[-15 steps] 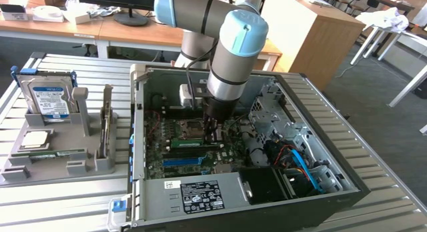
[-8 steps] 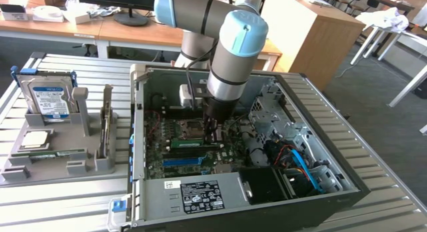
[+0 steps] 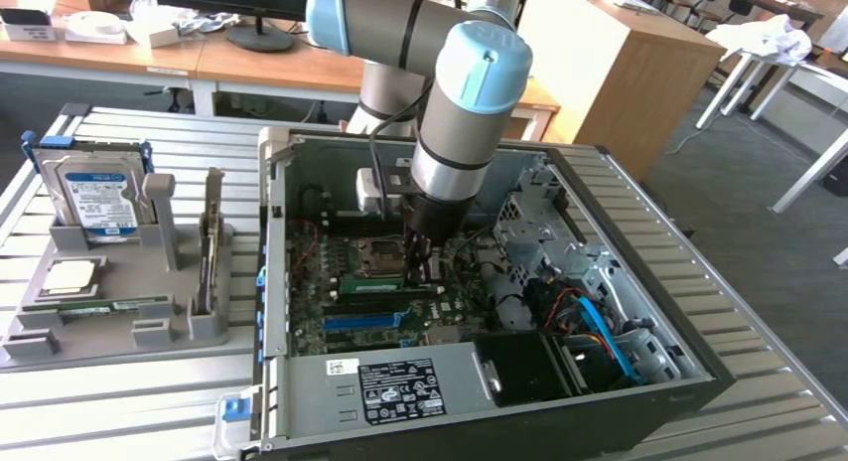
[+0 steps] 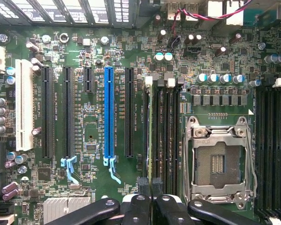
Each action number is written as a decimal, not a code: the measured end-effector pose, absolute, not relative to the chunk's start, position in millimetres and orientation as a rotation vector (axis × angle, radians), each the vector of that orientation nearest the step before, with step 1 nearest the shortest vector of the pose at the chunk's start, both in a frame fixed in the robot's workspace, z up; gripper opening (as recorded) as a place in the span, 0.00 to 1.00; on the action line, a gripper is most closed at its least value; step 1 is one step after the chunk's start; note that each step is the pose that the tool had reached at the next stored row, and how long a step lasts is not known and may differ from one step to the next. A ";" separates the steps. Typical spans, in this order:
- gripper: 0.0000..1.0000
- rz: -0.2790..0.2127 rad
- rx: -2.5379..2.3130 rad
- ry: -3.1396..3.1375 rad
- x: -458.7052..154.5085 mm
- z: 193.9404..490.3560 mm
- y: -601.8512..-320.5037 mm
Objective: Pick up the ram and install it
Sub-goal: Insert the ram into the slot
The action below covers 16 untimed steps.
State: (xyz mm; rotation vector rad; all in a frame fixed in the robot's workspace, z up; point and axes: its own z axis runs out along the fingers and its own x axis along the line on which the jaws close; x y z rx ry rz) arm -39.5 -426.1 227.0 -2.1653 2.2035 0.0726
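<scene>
The ram [image 3: 381, 281] is a thin green stick standing on edge in a memory slot of the motherboard inside the open computer case [image 3: 636, 272]. In the wrist view the ram [image 4: 152, 136] appears edge-on as a narrow line running up from my fingertips, next to the empty processor socket [image 4: 218, 161]. My gripper [image 3: 424, 270] reaches straight down into the case at the stick's end toward the exterior view's right. Its two black fingers [image 4: 143, 187] are shut against the stick's thin edge, and the gripper [image 4: 151, 183] sits just above the slot row.
A grey parts tray [image 3: 119, 332] at the exterior view's left holds a hard drive [image 3: 93, 198], an upright expansion card [image 3: 209, 247], a square silver processor [image 3: 70, 275] and another thin green strip [image 3: 106, 304]. Drive cages and cables [image 3: 583, 312] crowd the case's right side. A blue card slot [image 4: 108, 117] lies beside the memory slots.
</scene>
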 end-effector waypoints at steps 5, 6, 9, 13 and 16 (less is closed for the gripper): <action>0.12 0.073 -2.165 2.203 -39.5 226.9 -426.1; 0.12 0.073 -2.165 2.204 -39.5 227.0 -426.1; 0.12 0.073 -2.167 2.202 -39.5 227.0 -426.1; 0.12 0.073 -2.168 2.200 -39.1 229.1 -426.0; 0.12 0.073 -2.168 2.201 -38.7 234.8 -426.1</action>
